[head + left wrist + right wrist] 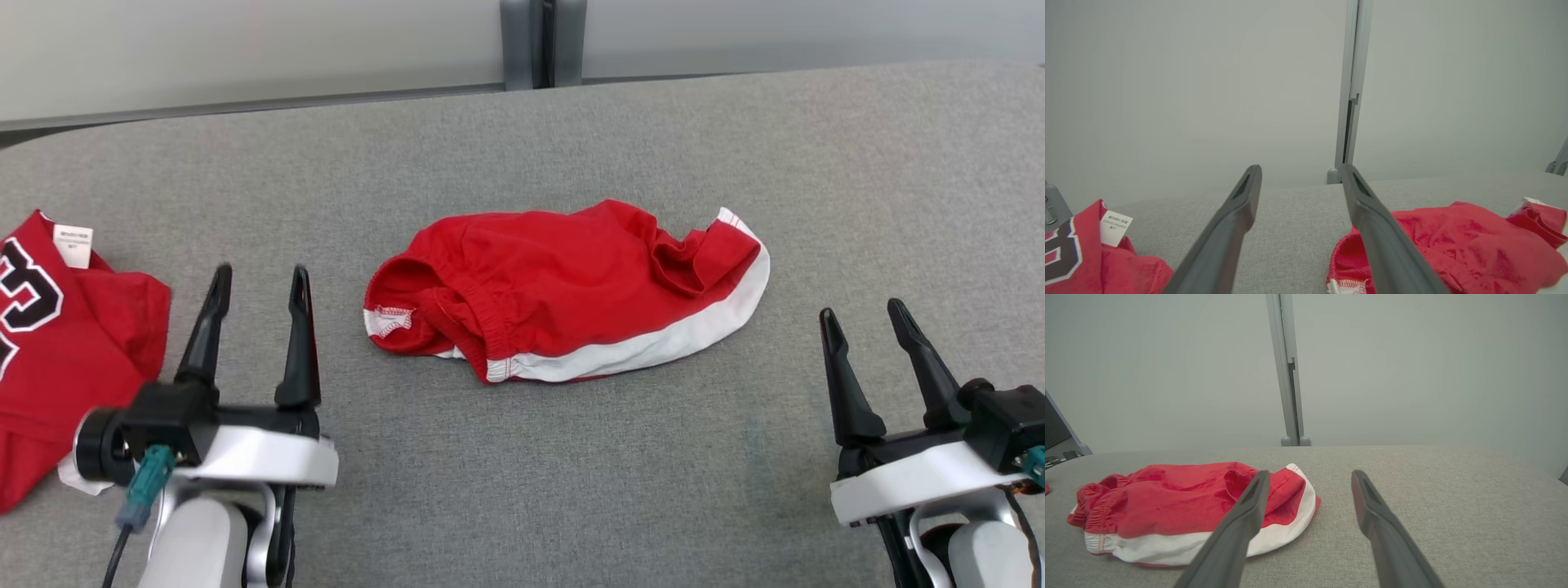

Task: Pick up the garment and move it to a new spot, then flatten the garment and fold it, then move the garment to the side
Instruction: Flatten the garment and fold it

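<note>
Red shorts (563, 290) with the white trim sit in a rumpled heap at the centre of the frame, on the grey table (522, 474); nothing flat, nothing folded. Left gripper (261, 273) at lower left, fingers spread wide, holding nothing, near the waistband end but clear of it; right gripper (861, 309) at lower right, just as wide, just as empty, off the shorts' right end. A red jersey (73, 351) lies at the left edge, beside the left gripper; its part in this I can't tell. By my reading the shorts are barely begun: perhaps placed in their spot, but flattening, folding and the move aside all lie ahead.
</note>
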Robot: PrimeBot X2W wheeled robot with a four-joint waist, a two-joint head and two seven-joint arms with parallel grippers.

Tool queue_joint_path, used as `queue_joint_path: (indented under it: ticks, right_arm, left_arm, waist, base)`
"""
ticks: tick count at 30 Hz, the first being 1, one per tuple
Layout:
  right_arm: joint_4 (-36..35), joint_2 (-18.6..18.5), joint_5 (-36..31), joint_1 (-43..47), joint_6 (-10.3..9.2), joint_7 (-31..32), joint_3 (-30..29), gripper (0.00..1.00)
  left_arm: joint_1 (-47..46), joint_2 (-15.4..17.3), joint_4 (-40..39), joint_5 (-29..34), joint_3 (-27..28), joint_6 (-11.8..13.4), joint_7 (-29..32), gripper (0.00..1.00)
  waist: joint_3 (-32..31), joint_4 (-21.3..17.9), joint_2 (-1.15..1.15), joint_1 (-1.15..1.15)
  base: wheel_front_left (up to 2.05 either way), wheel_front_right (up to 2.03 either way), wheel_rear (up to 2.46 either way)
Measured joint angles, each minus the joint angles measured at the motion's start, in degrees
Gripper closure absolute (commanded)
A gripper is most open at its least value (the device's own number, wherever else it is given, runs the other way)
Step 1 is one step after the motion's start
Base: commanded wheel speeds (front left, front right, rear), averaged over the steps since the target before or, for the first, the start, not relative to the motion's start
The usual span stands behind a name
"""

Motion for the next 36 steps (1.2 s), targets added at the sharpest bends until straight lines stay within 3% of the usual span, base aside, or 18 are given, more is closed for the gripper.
queue_joint_path:
  ticks: [10, 26, 30, 36]
  right_arm:
    - [-0.96, -0.43, -0.18, 3.11, 0.0, 2.14, 0.4, 0.0]
    - [-2.22, -0.22, -0.48, 3.28, 0.0, 2.74, 0.24, 0.0]
    - [-2.36, -0.11, -0.48, 3.25, 0.0, 2.74, 0.1, 0.0]
    - [-2.5, 0.14, -0.48, 2.55, 0.0, 2.7, 0.87, 0.0]
  left_arm:
    - [7.96, 0.24, -0.9, 0.62, -0.59, 0.16, 0.0, 0.0]
    - [7.92, 0.14, -0.56, 0.57, -2.78, 0.1, 0.38, 0.0]
    - [6.9, 0.12, -0.57, 0.94, -4.87, -0.96, 1.09, 0.0]
    - [2.87, -1.85, 1.79, 0.9, -11.49, -4.82, 5.1, 0.0]
  waist:
    - [-3.24, 0.86, 0.0, 0.0]
    - [-2.69, 0.79, 0.0, 0.0]
    - [-2.23, 0.75, 0.0, 0.0]
    - [-0.45, 0.22, 0.0, 0.0]
  base:
    - [0.0, 0.0, 0.0]
    - [0.0, 0.0, 0.0]
    - [0.0, 0.0, 0.0]
    - [0.0, 0.0, 0.0]
